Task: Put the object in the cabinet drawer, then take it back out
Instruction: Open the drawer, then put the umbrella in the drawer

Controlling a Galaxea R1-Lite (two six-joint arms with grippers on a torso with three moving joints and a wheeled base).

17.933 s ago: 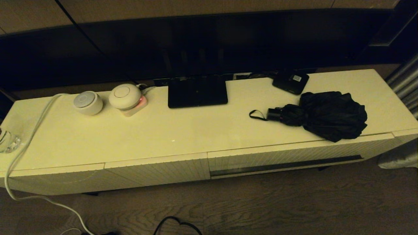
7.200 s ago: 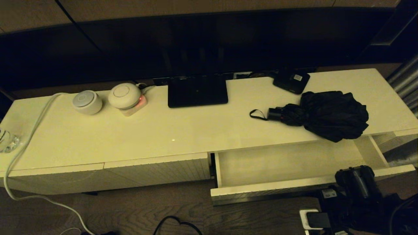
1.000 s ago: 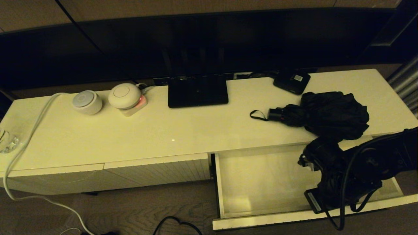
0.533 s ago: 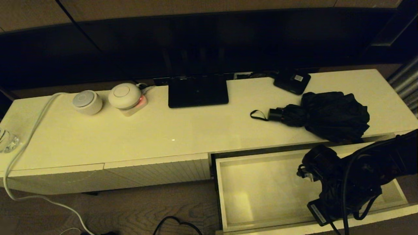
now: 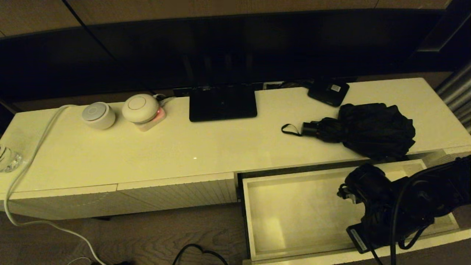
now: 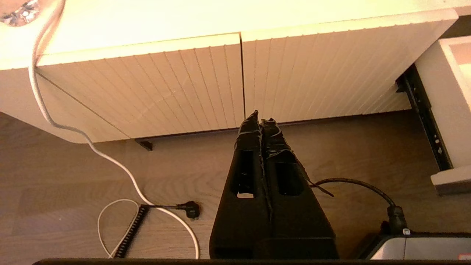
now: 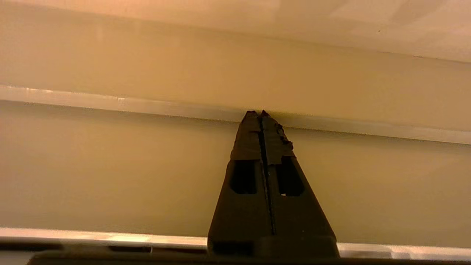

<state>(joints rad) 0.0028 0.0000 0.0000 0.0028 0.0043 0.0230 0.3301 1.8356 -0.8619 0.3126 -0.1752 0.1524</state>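
Observation:
The object, a black folding umbrella, lies on the cabinet top at the right, its handle and wrist loop pointing left. Below it the cabinet drawer is pulled far out and holds nothing but my arm. My right arm reaches down into the drawer's right half. In the right wrist view my right gripper is shut on nothing, its tips close to an inner wall of the cabinet drawer. My left gripper is shut and empty above the floor, before the ribbed fronts.
On the cabinet top are a flat black stand, a small black box, two round white devices and a white cable. Cables lie on the wooden floor. The drawer's dark slide rail is exposed.
The drawer has slid further out toward me, so its back wall now shows. My right arm has come with it, a little toward me. The umbrella has not moved.

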